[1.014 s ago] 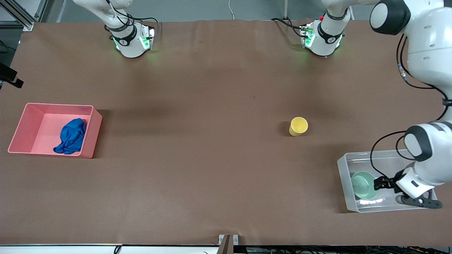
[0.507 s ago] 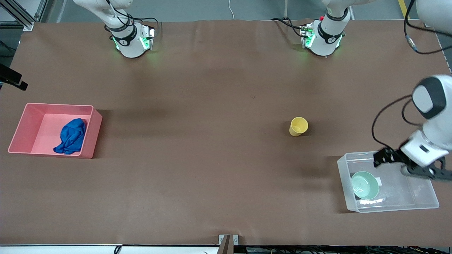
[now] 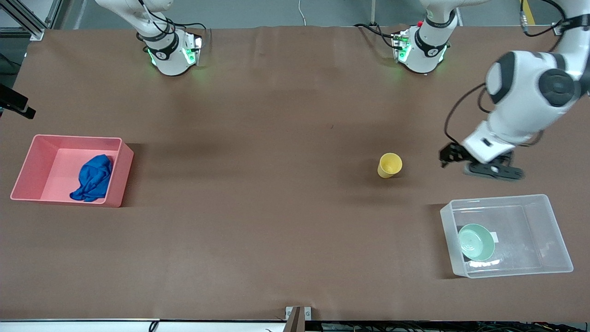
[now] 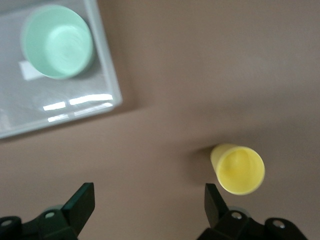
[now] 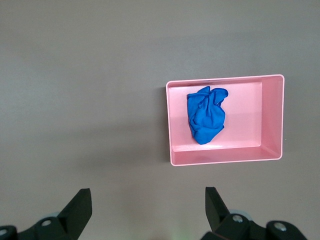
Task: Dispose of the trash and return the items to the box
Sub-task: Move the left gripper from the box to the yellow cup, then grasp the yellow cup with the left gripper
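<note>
Left tool point(image 3: 446, 157), spread wide and empty, hangs over the bench point(image 3: 276, 138) beside the cup point(image 3: 390, 165); bowl point(image 3: 476, 241) sits in the box point(image 3: 553, 216), rag point(image 3: 92, 177) in the pink bin point(image 3: 120, 175); right tool point(image 5: 147, 212), also spread, waits high above.

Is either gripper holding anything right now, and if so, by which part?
Nothing is held. The left gripper is open and empty above the table beside the yellow cup. The right gripper is open and empty, high over the table.

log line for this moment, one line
rag in pink bin | bowl in clear tub | cup on table | left gripper open, empty, beside cup | right gripper open, waiting
</note>
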{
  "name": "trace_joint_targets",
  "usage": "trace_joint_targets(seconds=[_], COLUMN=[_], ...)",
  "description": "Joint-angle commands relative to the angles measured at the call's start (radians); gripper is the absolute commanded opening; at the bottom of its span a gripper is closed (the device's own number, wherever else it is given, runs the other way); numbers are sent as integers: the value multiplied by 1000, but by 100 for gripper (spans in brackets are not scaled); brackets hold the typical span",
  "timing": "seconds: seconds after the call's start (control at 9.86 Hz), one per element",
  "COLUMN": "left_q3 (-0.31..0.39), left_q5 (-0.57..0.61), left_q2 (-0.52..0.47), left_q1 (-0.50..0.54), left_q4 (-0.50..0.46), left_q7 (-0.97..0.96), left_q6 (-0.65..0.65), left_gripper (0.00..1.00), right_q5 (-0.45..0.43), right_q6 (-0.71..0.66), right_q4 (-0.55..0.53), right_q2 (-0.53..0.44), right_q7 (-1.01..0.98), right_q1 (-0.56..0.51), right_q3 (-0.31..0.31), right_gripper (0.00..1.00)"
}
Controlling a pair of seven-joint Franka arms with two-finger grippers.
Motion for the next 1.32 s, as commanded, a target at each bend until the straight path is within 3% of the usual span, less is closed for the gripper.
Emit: trace_joint_targets(seconds=[0.0,0.2,0.71,0.81,0.91,1.01,1.12,1.22], left_q3=[-57,-107,-118,-117,-117,-117,-115,-115], left_q5=[4,4,8,10,13,13,21,24], left_q2=[16,97,235,264,284,292,306,311], left_q1=[9,8,-21,-26,-28,-26,-26,-26], left_q4=[-115,-132,-192,-192,-194,-192,-189,-184], left_q7=[-15,-64,-115,-122,-126,-126,-124,-123], left_q6=[79,146,370,398,410,411,411,411], left_gripper=[97,96,95,87,66,31,14,7], right_q5=[-16,-16,-16,-16,-16,-16,-16,-16], right_q6=[6,6,-1,1,-1,-2,-2,-4], right_q4=[-11,-11,-11,-11,-11,-11,-11,-11], right_q2=[-10,-10,-10,-10,-10,-10,-10,-10], right_q7=[-10,-10,-10,-10,-8,-8,-8,-8], right_q1=[-4,-2,-1,-1,-1,-1,-1,-1], right_q3=[6,6,7,7,7,7,7,7], right_gripper=[100,100,100,100,100,100,100,100])
